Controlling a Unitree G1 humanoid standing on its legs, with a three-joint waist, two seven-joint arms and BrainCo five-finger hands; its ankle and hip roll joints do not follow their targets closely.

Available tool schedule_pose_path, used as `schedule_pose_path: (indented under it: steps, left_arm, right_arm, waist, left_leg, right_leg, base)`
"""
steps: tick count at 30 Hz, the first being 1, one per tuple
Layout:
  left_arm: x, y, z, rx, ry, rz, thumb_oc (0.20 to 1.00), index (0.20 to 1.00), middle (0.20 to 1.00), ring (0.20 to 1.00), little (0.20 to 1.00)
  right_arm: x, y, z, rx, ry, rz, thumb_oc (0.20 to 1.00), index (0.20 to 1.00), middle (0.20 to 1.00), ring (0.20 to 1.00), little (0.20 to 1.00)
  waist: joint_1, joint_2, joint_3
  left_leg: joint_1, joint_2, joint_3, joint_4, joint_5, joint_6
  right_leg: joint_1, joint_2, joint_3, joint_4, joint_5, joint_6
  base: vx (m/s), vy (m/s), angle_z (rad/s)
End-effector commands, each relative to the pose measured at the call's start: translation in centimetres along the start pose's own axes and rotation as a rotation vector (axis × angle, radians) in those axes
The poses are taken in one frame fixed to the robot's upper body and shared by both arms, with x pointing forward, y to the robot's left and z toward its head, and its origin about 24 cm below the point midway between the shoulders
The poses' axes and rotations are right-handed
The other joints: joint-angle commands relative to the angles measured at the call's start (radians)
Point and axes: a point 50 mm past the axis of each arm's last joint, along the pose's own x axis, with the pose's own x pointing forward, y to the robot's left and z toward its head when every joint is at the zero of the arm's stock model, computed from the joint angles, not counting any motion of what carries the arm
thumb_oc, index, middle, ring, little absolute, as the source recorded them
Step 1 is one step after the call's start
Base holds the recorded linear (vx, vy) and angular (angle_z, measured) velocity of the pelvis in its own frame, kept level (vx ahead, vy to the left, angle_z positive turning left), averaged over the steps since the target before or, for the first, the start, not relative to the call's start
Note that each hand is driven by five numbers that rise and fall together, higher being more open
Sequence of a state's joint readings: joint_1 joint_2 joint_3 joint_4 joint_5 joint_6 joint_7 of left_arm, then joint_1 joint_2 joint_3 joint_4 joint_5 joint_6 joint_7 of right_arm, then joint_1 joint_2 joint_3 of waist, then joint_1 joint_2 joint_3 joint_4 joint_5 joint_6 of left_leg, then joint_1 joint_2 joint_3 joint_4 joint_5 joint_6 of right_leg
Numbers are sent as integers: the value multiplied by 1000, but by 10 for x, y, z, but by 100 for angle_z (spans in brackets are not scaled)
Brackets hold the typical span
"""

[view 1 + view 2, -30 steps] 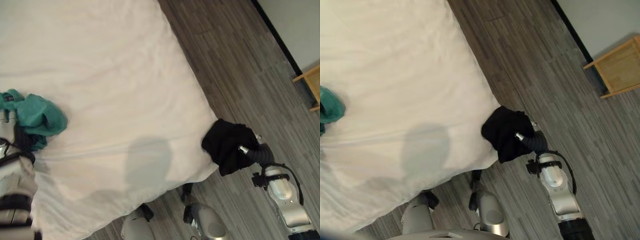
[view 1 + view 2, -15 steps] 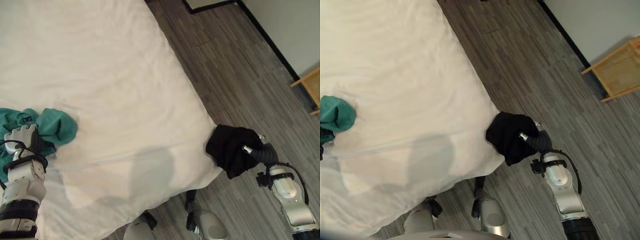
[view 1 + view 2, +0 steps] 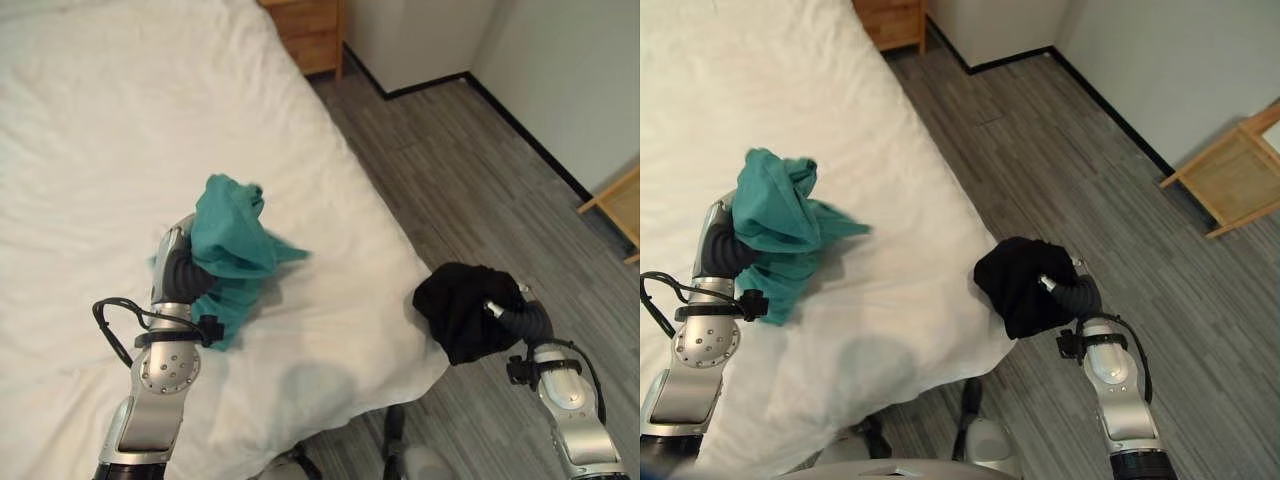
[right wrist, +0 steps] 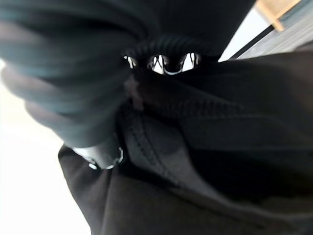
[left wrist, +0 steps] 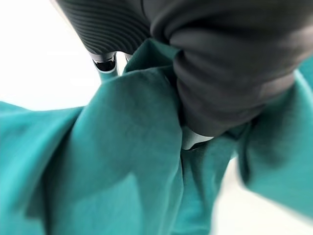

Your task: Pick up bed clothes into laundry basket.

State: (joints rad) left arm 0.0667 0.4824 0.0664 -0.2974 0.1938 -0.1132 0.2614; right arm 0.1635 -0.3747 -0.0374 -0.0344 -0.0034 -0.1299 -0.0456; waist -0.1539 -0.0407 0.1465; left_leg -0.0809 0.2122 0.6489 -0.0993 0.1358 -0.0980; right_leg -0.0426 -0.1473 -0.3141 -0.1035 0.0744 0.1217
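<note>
White bedding covers the bed (image 3: 120, 130), which fills the robot's left side beside grey plank floor (image 3: 470, 190), with a wooden nightstand (image 3: 310, 35) past the bed's far corner. Above the sheet, the left hand (image 3: 178, 268) grips a bunched teal garment (image 3: 232, 240) that drapes over it. Off the bed's near corner, over the floor, the right hand (image 3: 1072, 293) clutches a black garment (image 3: 1018, 282).

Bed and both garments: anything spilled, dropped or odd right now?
Nothing stands out. The left robot hand holds the teal garment above the white bed; the right robot hand holds the black garment off the bed's corner.
</note>
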Motion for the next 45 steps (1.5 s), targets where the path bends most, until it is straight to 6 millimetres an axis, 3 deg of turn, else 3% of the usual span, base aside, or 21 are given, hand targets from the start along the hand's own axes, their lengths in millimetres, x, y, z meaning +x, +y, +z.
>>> schedule_pose_path:
  steps: [1,3,9,14,16,17,21,22,24,26,28,29,31,33,36,37,38,40,41,43,45]
  left_arm:
    - [18,-4,-1,-126,-44,93,200,200,200,200,200]
    - [25,-4,4,-115,-77,95,200,200,200,200,200]
    - [27,-9,29,-289,-166,108,200,200,200,200,200]
    - [17,-24,37,-512,-144,81,200,200,200,200,200]
    - [17,-24,37,-515,-143,81,200,200,200,200,200]
    - [11,-38,38,-600,-117,13,200,200,200,200,200]
    - [-2,-67,33,-692,-23,-106,200,200,200,200,200]
    - [-6,-74,30,-719,17,-125,200,200,200,200,200]
    - [-13,-84,23,-731,77,-158,200,200,200,200,200]
    - [-24,-91,11,-767,167,-167,200,200,200,200,200]
    - [-31,-92,4,-790,204,-171,200,200,200,200,200]
    - [-35,-93,0,-798,233,-170,200,200,200,200,200]
    - [-44,-96,-3,-859,283,-183,200,200,200,200,200]
    - [-48,-99,-4,-906,318,-190,200,200,200,200,200]
    - [-52,-99,-5,-913,330,-201,200,200,200,200,200]
    - [-54,-101,-5,-908,344,-227,200,200,200,200,200]
    - [-55,-102,-5,-909,345,-227,200,200,200,200,200]
    - [-53,-100,-7,-905,353,-208,200,200,200,200,200]
    - [-53,-100,-7,-899,352,-208,200,200,200,200,200]
    - [-54,-93,-14,-858,373,-168,200,200,200,200,200]
    - [-55,-91,-18,-811,381,-169,200,200,200,200,200]
  right_arm:
    - [10,-22,36,-51,-202,-127,200,200,200,200,200]
    - [9,-25,39,-74,-225,-135,200,200,200,200,200]
    - [22,-26,61,-93,-325,-172,200,200,200,200,200]
    - [38,-12,98,-100,-493,-122,200,200,200,200,200]
    - [38,-12,98,-103,-492,-122,200,200,200,200,200]
    - [37,-9,108,-109,-539,-110,200,200,200,200,200]
    - [29,-13,114,-179,-585,-120,200,200,200,200,200]
    - [28,-14,114,-186,-592,-124,200,200,200,200,200]
    - [27,-10,119,-229,-616,-102,200,200,200,200,200]
    - [26,-6,115,-288,-602,-73,200,200,200,200,200]
    - [27,-1,115,-317,-603,-60,200,200,200,200,200]
    - [29,2,115,-321,-601,-52,200,200,200,200,200]
    - [34,7,116,-327,-600,-59,200,200,200,200,200]
    - [37,9,117,-333,-602,-65,200,200,200,200,200]
    - [39,14,119,-327,-608,-58,200,200,200,200,200]
    - [42,12,118,-331,-602,-71,200,200,200,200,200]
    - [42,12,118,-332,-601,-71,200,200,200,200,200]
    - [44,9,119,-342,-595,-84,200,200,200,200,200]
    - [46,11,118,-349,-588,-67,200,200,200,200,200]
    - [49,17,117,-373,-586,-42,200,200,200,200,200]
    - [49,20,113,-391,-570,-32,200,200,200,200,200]
  waist:
    - [-44,11,-33]
    - [-62,24,-44]
    - [-41,42,-79]
    - [32,66,-94]
    - [39,70,-94]
    - [35,73,-89]
    - [13,105,-73]
    - [16,109,-59]
    - [38,111,-35]
    - [84,83,-7]
    - [119,52,1]
    - [146,29,12]
    - [202,9,35]
    - [233,0,45]
    - [262,-2,41]
    - [275,12,22]
    - [278,10,22]
    - [274,19,7]
    - [275,32,-11]
    - [331,16,-30]
    - [352,-19,-25]
  left_leg:
    - [89,20,34,17,-29,-31]
    - [125,31,84,18,-29,-31]
    - [195,70,194,24,-4,-50]
    - [242,147,300,32,69,-104]
    - [247,152,307,32,74,-110]
    - [273,174,319,35,91,-121]
    - [299,277,346,120,232,-164]
    - [292,317,327,183,297,-164]
    - [273,360,206,302,321,-164]
    - [174,301,-57,487,197,-153]
    - [91,182,-248,606,41,-93]
    - [40,109,-294,653,2,-49]
    - [-96,2,-366,711,-93,-8]
    - [-169,-33,-346,642,-121,17]
    - [-195,-62,-284,471,-107,25]
    - [-195,-25,-127,195,-36,-10]
    - [-177,-39,-120,161,-27,-8]
    - [-166,-8,14,76,-6,7]
    - [-119,-21,44,26,-16,30]
    - [-119,-61,-12,22,-1,61]
    - [-85,-103,-35,21,-6,96]
  right_leg:
    - [62,-90,-40,50,-11,95]
    - [62,-111,-72,85,2,99]
    - [104,-190,-238,135,26,96]
    - [132,-234,-415,103,45,93]
    - [131,-228,-409,101,43,89]
    - [119,-210,-406,103,11,71]
    - [132,-112,-365,68,-68,22]
    - [141,-79,-346,49,-86,10]
    - [159,-22,-293,25,-131,-23]
    - [167,22,-208,22,-172,-62]
    - [152,47,-96,19,-189,-72]
    - [153,49,-61,16,-176,-79]
    - [180,69,42,18,-189,-79]
    - [209,74,78,16,-201,-74]
    - [234,81,95,16,-219,-55]
    - [301,108,57,16,-259,-25]
    - [303,101,59,16,-261,-20]
    - [339,121,20,18,-279,-3]
    - [356,127,11,28,-285,13]
    - [369,104,-5,128,-247,43]
    - [328,51,-29,328,-164,122]
  base:
    - [20,40,-20]
    - [-32,-9,-53]
    - [-67,-126,-106]
    - [-82,-299,-111]
    - [7,-281,-125]
    - [85,-503,-97]
    - [131,-494,-91]
    - [208,-473,-28]
    - [273,-514,-80]
    - [302,-544,-130]
    - [239,-392,-166]
    - [174,-229,-263]
    - [303,-190,-234]
    - [338,-48,-113]
    - [414,55,-133]
    - [552,73,-75]
    - [699,80,-20]
    - [413,77,-9]
    - [565,142,-2]
    - [614,122,28]
    - [547,51,-10]
